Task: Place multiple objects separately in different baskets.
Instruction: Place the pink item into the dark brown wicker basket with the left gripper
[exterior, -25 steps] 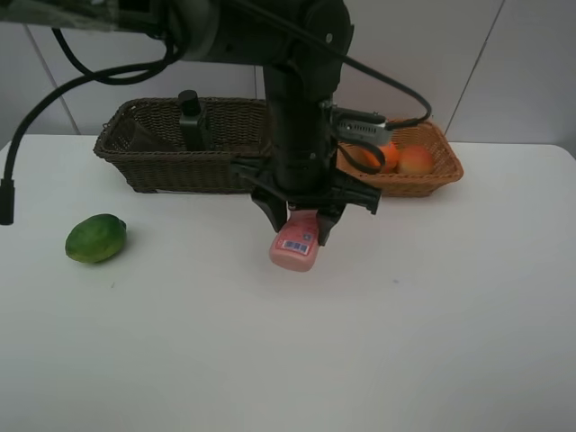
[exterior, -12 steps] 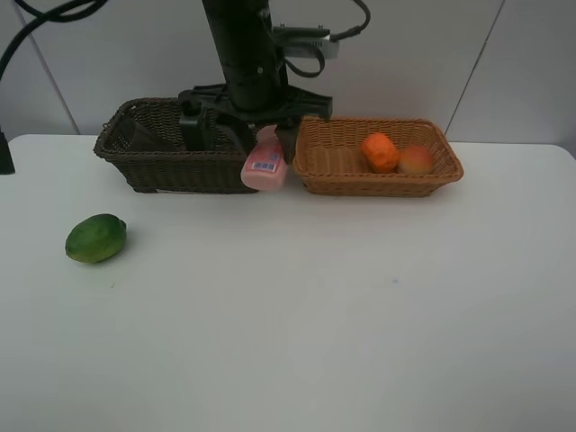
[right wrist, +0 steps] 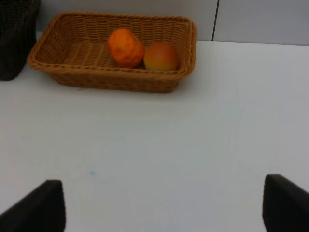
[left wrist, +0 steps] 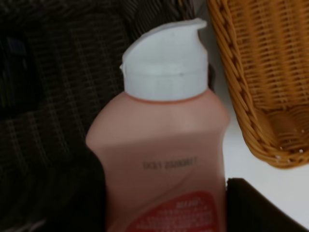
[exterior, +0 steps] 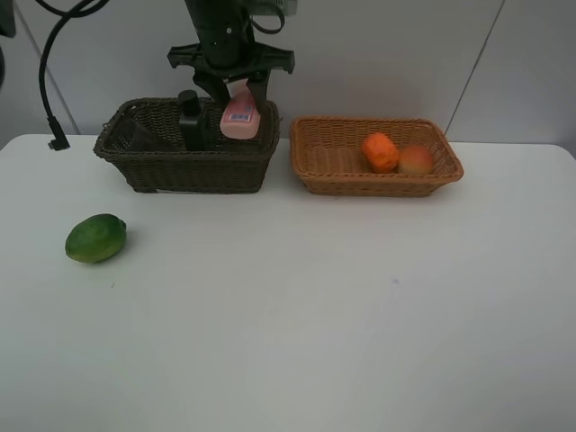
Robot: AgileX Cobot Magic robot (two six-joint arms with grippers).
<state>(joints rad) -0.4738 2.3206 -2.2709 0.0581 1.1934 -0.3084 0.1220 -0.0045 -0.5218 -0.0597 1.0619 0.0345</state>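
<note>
From high up, the left gripper (exterior: 238, 88) has its jaws pinching the pink bottle (exterior: 239, 117) over the dark basket (exterior: 184, 168); label unreadable. Left wrist: its print is too blurred to read. Right wrist: jaws spread above bare worktop (right wrist: 193, 135), tan basket (right wrist: 116, 79) well ahead.

Matte black left arm (exterior: 220, 27) with black looping cables (exterior: 45, 63) and a wide crossbar above its dark tool (exterior: 236, 88)

White table (exterior: 360, 342): 2 baskets (exterior: 184, 144), green fruit (exterior: 95, 238)
</note>
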